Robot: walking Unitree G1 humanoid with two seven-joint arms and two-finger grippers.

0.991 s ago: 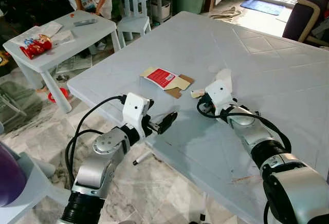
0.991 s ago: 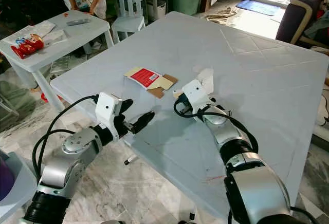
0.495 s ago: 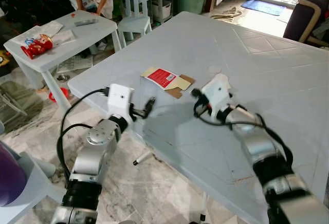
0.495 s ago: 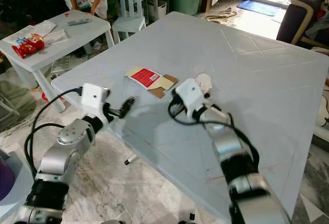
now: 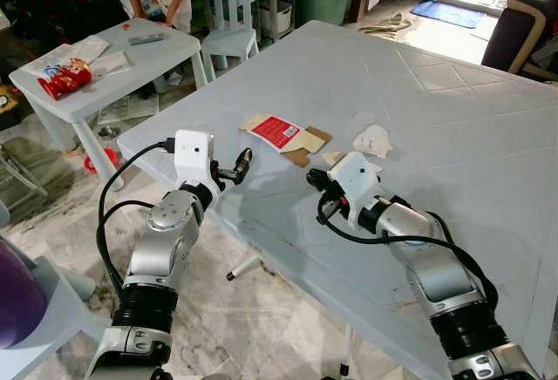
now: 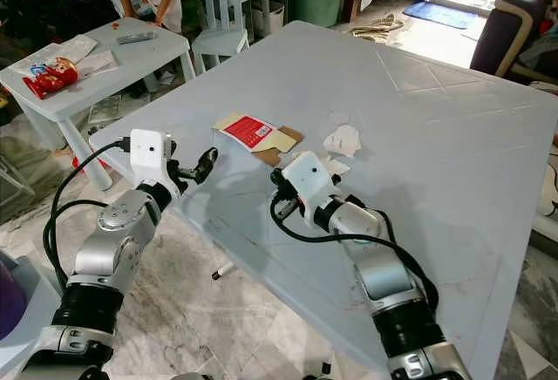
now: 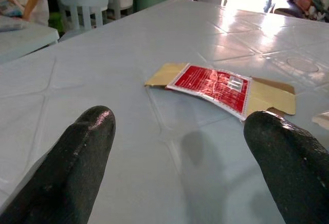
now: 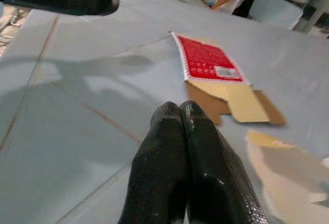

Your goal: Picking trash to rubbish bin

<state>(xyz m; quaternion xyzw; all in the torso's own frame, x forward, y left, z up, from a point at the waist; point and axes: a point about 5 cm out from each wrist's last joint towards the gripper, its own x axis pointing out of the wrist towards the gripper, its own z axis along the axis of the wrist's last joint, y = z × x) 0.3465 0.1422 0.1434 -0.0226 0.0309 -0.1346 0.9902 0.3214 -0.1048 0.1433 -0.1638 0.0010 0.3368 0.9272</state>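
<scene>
I have the left gripper hovering with fingers spread at the table's edge, the red packet on flattened cardboard at its two o'clock. The right gripper is pinched closed on nothing, with crumpled paper at its one o'clock. I judge the approach underway; next, advance and close on the packet.

No readable text anywhere; small white label on the flat red wrapper showing too blurred to read.

the right gripper is pulled back off the crumpled paper; the left gripper sits as high as before, nearer the table edge.
</scene>
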